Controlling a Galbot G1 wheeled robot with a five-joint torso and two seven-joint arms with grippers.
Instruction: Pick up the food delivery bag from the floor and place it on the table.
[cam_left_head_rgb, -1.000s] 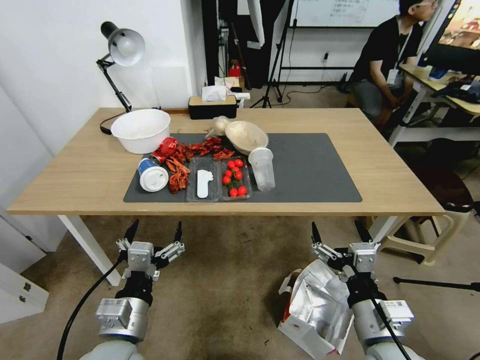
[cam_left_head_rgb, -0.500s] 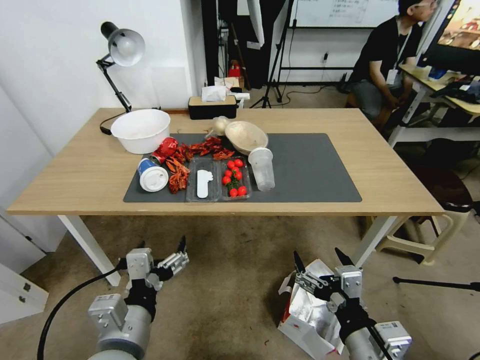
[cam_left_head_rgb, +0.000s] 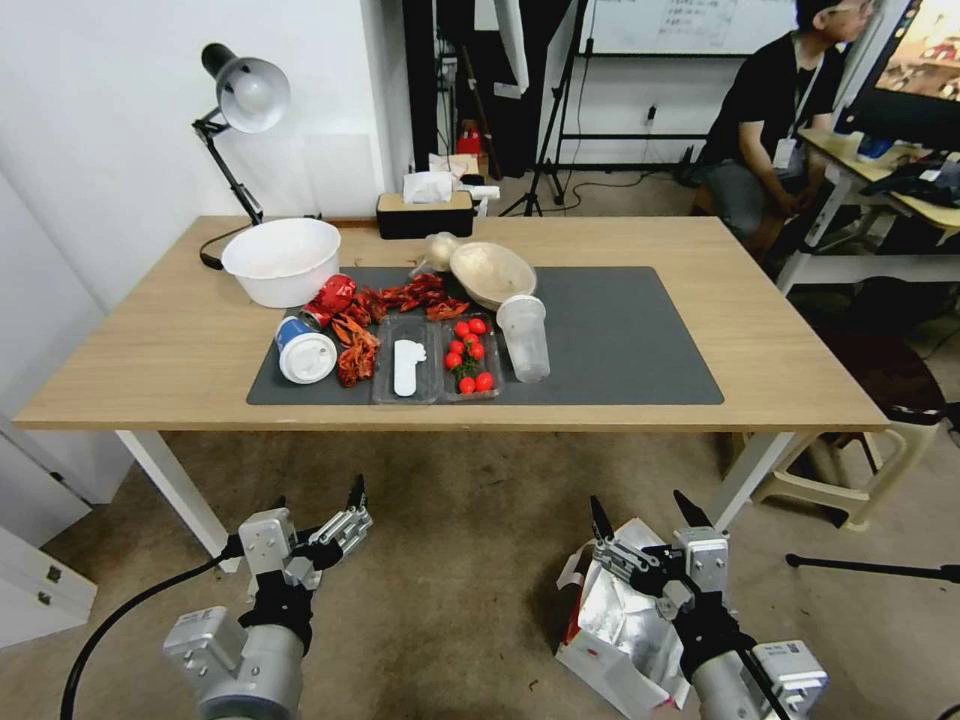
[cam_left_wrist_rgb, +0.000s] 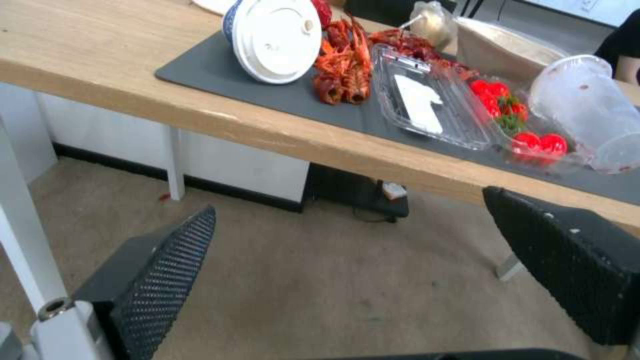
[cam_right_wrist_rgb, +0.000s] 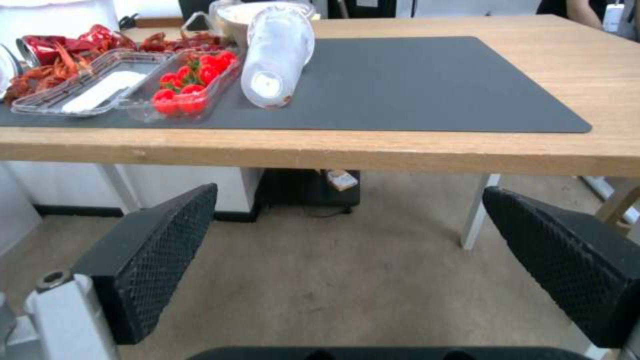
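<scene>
The food delivery bag (cam_left_head_rgb: 625, 622) lies on the floor (cam_left_head_rgb: 450, 580) in front of the table (cam_left_head_rgb: 790, 385), white with a red side and its silver foil lining showing through the open mouth. My right gripper (cam_left_head_rgb: 642, 512) hangs open just above the bag's top edge, fingers pointing toward the table; its wide-apart black fingers (cam_right_wrist_rgb: 155, 255) frame the carpet and the table's front edge. My left gripper (cam_left_head_rgb: 318, 500) is open over bare carpet well to the left of the bag, its fingers (cam_left_wrist_rgb: 167, 272) spread.
The dark mat (cam_left_head_rgb: 625, 340) holds a tray of tomatoes (cam_left_head_rgb: 468, 358), crayfish (cam_left_head_rgb: 355, 345), a tipped clear cup (cam_left_head_rgb: 525, 335) and a lidded cup (cam_left_head_rgb: 305, 350); its right half is bare. A white table leg (cam_left_head_rgb: 745, 480) and a stool (cam_left_head_rgb: 860, 470) stand right of the bag.
Both arms have dropped and drawn back from the table's edge. The right gripper came down over the bag's mouth. The bag has not moved.
</scene>
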